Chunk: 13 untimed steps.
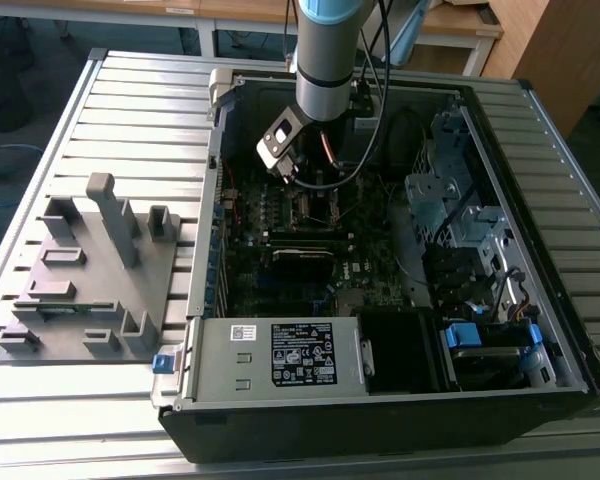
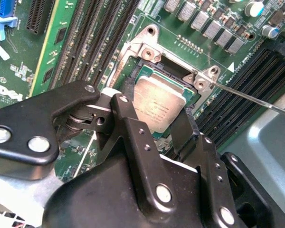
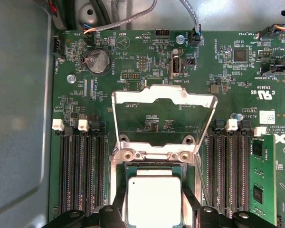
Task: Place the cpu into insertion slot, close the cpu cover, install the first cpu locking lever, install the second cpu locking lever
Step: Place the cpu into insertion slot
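Note:
In both wrist views the cpu (image 3: 153, 195) (image 2: 161, 99), a square chip with a pale metal lid, lies level in the insertion slot (image 3: 152, 167) (image 2: 154, 64). My gripper (image 3: 153, 203) (image 2: 156, 108) straddles it, one black finger pressed against each of two opposite edges. The cpu cover (image 3: 164, 97), a thin silvery frame, stands swung open on its hinge beyond the slot. A thin wire locking lever (image 2: 256, 99) sticks out, unlatched, from the slot's corner. In the exterior view the gripper (image 1: 302, 188) reaches down into the open computer case over the motherboard.
Rows of black memory slots (image 3: 78, 173) (image 3: 230, 171) flank the socket on both sides. The case walls (image 1: 215, 200), a drive cage (image 1: 450, 200) and the power supply (image 1: 300, 355) ring the board. A grey fixture plate (image 1: 90, 270) lies at the exterior view's left.

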{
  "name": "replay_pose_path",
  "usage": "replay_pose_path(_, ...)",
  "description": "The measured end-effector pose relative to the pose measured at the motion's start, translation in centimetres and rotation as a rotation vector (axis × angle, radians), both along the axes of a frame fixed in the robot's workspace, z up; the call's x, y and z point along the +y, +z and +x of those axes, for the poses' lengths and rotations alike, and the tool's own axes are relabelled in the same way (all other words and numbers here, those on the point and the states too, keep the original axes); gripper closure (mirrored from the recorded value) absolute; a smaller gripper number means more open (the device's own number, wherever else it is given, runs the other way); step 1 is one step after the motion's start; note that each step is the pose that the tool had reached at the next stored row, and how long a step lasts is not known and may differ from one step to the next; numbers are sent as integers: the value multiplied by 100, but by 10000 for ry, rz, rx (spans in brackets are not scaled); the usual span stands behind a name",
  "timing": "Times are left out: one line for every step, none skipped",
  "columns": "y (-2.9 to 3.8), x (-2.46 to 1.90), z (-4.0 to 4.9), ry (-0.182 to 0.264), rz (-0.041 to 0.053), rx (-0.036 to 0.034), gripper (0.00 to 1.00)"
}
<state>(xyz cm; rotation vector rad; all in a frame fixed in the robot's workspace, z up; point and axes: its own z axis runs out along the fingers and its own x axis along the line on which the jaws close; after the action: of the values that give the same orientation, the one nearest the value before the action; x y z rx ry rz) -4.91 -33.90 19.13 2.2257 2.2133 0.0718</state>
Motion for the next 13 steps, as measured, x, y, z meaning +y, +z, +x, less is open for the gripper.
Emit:
replay_pose_path(1, 0, 0, 0, -2, 2, 46)
replay_pose_path(2, 0, 0, 0, -4, 2, 46)
replay_pose_path(3, -1, 0, 1, -6, 4, 46)
replay_pose_path(3, -1, 0, 1, -8, 4, 46)
replay_pose_path(3, -1, -1, 1, -9, 4, 46)
replay_pose_path(4, -1, 0, 1, -10, 4, 46)
replay_pose_path(7, -1, 0, 1, -9, 3, 46)
replay_pose_path(9, 0, 0, 1, -5, 2, 46)
replay_pose_path(10, 0, 0, 0, -6, 2, 46)
replay_pose_path(10, 0, 0, 1, -10, 1, 46)
replay_pose_path(11, -1, 0, 0, -13, 1, 46)
replay_pose_path(12, -1, -1, 1, -17, 3, 46)
replay_pose_path(12, -1, -1, 1, -19, 3, 46)
